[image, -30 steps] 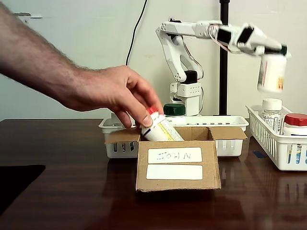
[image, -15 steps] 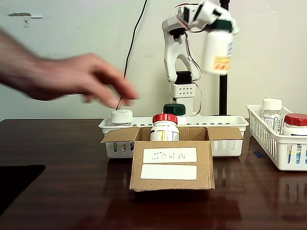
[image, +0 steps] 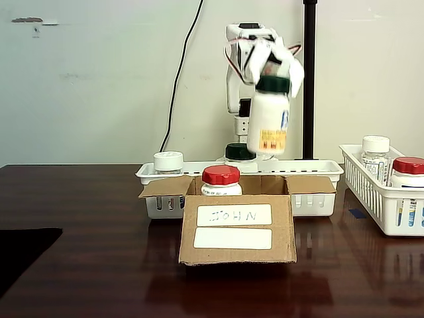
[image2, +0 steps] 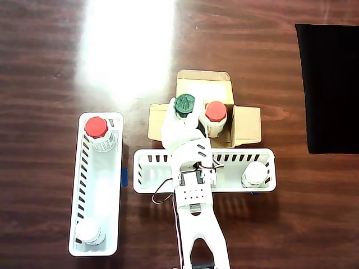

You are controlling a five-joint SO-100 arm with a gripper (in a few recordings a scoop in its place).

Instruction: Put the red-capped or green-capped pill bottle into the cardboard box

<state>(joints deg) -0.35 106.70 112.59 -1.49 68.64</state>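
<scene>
red-capped bottle (image: 220,180) inside cardboard box (image: 237,227)

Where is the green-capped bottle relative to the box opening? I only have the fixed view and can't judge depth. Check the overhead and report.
Observer: In the overhead view, the green-capped bottle has its cap inside the outline of the cardboard box, so it is over the opening, not behind it.
Operator: Now tell me how it sits against the red-capped bottle in there.
Observer: From above, the red-capped bottle is to the picture-right of the green cap, and a narrow gap shows between the two caps. I cannot tell whether the bodies touch.
Operator: Confirm the grip.
Observer: The pincer is shut on the green-capped bottle at its cap end.
</scene>
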